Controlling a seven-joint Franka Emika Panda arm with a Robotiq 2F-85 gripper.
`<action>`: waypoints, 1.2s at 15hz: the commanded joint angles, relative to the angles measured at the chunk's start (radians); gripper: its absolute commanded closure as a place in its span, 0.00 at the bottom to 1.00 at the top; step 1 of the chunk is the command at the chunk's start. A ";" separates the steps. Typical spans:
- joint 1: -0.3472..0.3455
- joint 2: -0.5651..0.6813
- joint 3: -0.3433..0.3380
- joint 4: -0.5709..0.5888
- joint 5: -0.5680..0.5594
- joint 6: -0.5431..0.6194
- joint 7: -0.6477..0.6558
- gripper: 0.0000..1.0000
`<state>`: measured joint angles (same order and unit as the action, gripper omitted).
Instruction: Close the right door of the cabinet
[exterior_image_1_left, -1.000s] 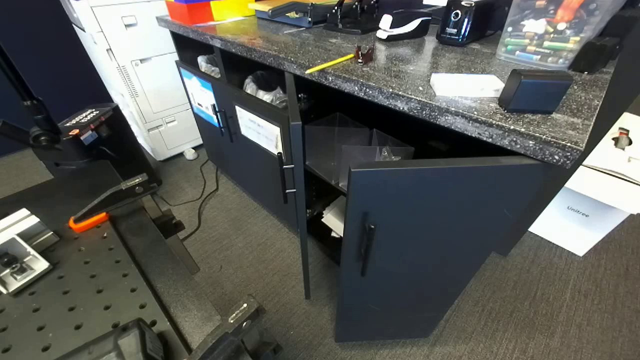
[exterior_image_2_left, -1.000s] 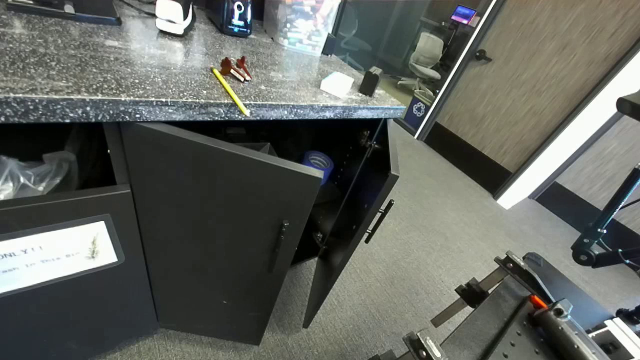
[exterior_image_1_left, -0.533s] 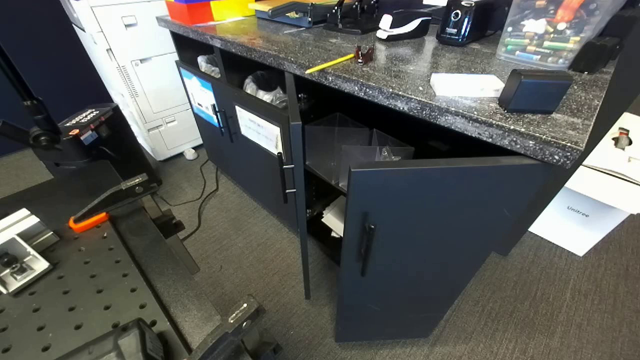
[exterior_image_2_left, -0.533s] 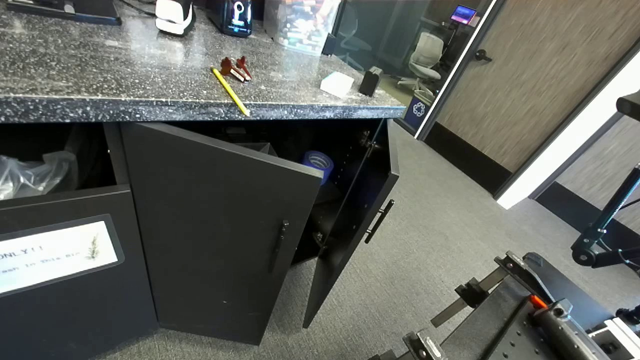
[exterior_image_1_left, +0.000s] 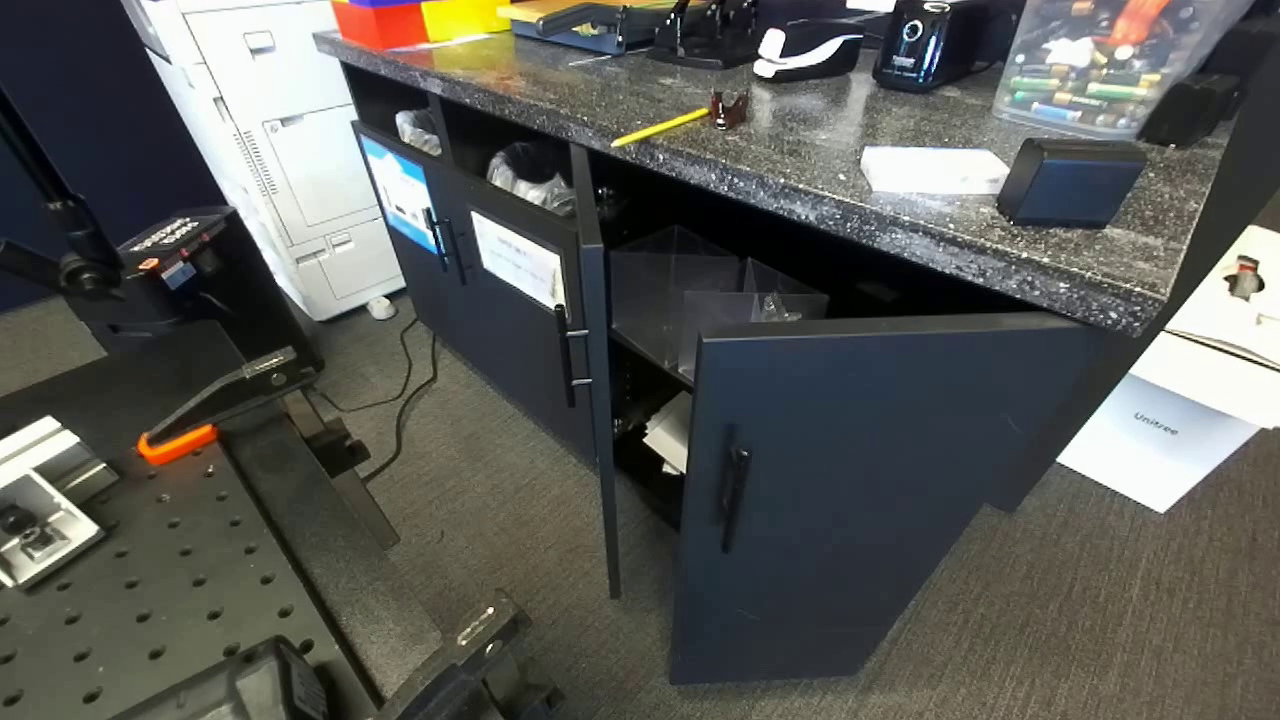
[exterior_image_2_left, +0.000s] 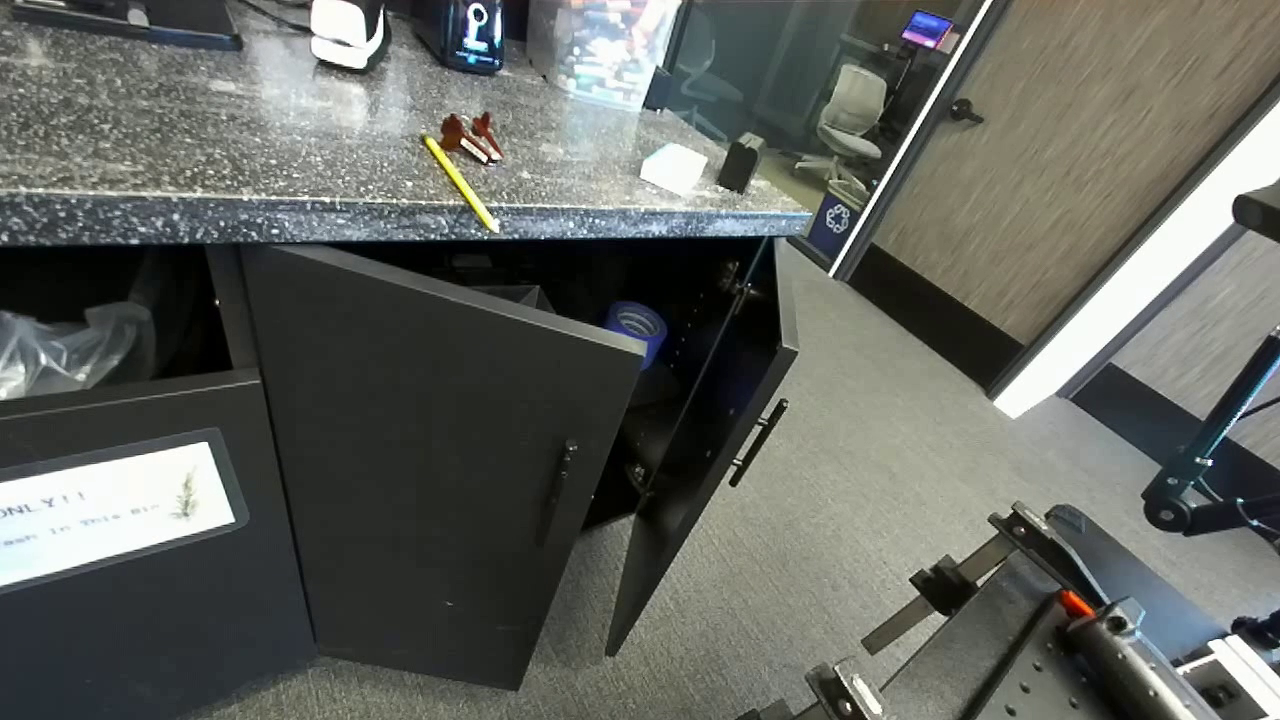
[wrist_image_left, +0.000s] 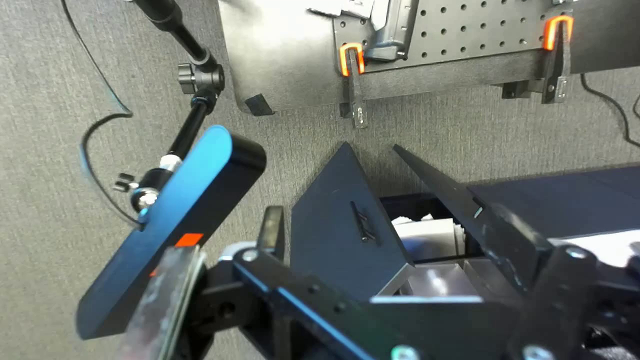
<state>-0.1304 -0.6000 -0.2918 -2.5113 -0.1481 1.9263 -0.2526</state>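
Noting no visible shift in the right door (exterior_image_1_left: 860, 490) over the past second; it stands open, low and right of centre in an exterior view. I judge closing still lies ahead. Wrist view: end effector (wrist_image_left: 392, 237) wide, holding nothing.

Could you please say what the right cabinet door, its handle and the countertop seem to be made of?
Right cabinet door: probably laminated board, matte, judging by its even dark face. Handle: likely satin black metal, given the slim bar's faint glints, though plastic is possible. Countertop: stone or speckled imitation, glossy, from its pale flecks and light reflections.
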 joint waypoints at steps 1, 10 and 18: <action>0.043 0.258 0.021 0.028 0.060 0.119 -0.003 0.00; 0.127 0.861 0.223 0.197 0.045 0.363 0.125 0.00; 0.130 1.207 0.202 0.509 -0.058 0.351 0.174 0.00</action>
<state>0.0064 0.5442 -0.0737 -2.1051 -0.1678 2.3171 -0.0928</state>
